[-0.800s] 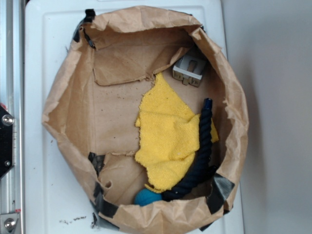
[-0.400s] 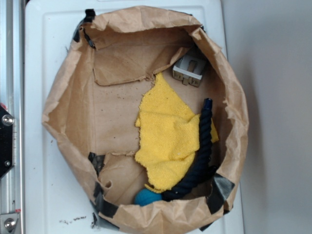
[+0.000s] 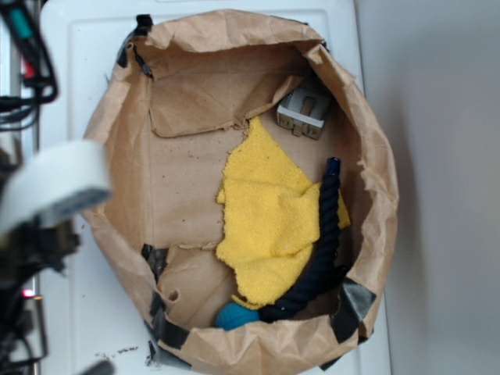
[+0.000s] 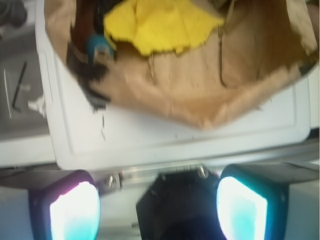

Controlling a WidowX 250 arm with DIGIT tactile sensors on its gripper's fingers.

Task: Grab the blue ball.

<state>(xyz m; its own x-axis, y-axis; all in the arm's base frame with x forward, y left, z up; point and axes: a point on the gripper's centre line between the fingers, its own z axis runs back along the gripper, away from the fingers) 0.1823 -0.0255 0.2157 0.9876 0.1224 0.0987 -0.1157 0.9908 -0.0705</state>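
- On my exterior feed I see a crumpled brown paper bag with its walls rolled down into a shallow basin, sitting on a white plastic tray. I place everything else relative to this bag.
- The small round teal-blue ball lies on the bag floor against the bag's bottom wall, a little left of the middle of that wall.
- A thick dark navy twisted rope runs along the bag's right side and ends just beside the ball, close enough that I cannot tell whether they touch.
- A rough-edged yellow terry cloth covers the middle of the bag floor; its lower corner comes down near the ball and the rope lies over its right edge.
- A small white and grey boxy block rests in the bag's upper right corner, well apart from the ball.
- Strips of black tape patch the bag's lower rim on both sides of the ball.
- The robot arm appears as a blurred white and black shape outside the bag's left wall.
- On my wrist feed the gripper hangs outside the bag, above the tray edge, with its two glowing pale fingertips spread wide and nothing between them: released.
- In that wrist view the ball shows blurred at the bag's far left corner, beside the yellow cloth.
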